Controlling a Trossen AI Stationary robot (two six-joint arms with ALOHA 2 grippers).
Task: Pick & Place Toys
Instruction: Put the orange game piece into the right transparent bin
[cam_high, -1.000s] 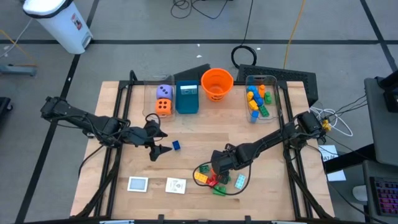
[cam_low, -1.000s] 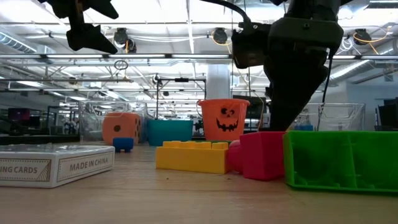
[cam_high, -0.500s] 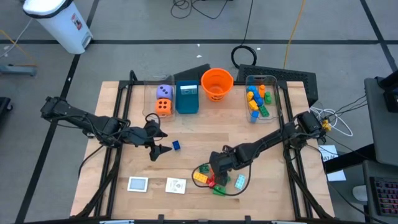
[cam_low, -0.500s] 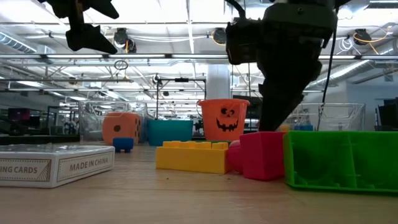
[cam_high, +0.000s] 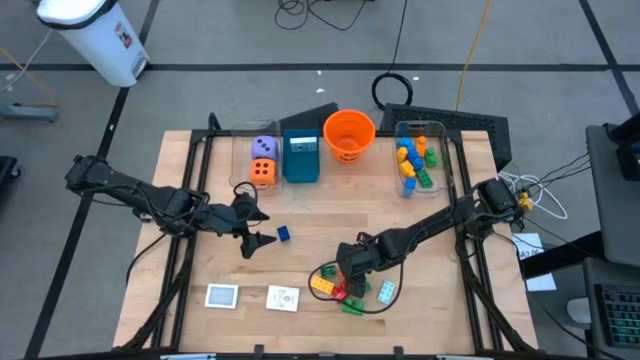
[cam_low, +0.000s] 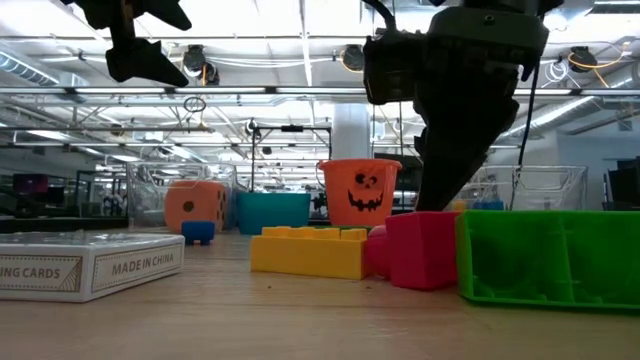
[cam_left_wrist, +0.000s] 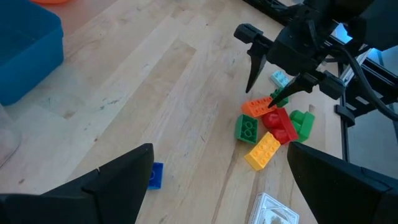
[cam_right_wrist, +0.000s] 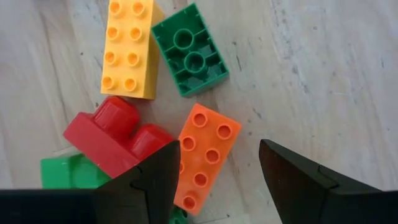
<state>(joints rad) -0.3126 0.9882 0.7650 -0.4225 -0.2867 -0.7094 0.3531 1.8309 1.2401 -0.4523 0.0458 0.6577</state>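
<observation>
Bricks lie in a small heap (cam_high: 345, 288) at the lower middle of the high view, on the wooden table (cam_high: 320, 215); the right gripper (cam_high: 349, 277) hangs directly over them. At centre left the left gripper (cam_high: 262, 240) hovers with fingers spread and empty, a lone blue brick (cam_high: 283, 234) just beside it. Two white cards (cam_high: 254, 297) sit at lower left; an orange die (cam_high: 263, 172) and a purple die (cam_high: 264, 148) are in a clear bin at the top.

Low view: a yellow brick (cam_low: 308, 250), a red brick (cam_low: 420, 248) and a green brick (cam_low: 545, 257) fill the foreground, with a card box (cam_low: 90, 264) at left.

Left wrist view: the right gripper's fingers (cam_left_wrist: 256, 59) reach down to the heap, perhaps touching the orange brick (cam_left_wrist: 258, 107).

Right wrist view: the dark fingers (cam_right_wrist: 160, 177) stand apart, straddling the orange brick without pinching it.
</observation>
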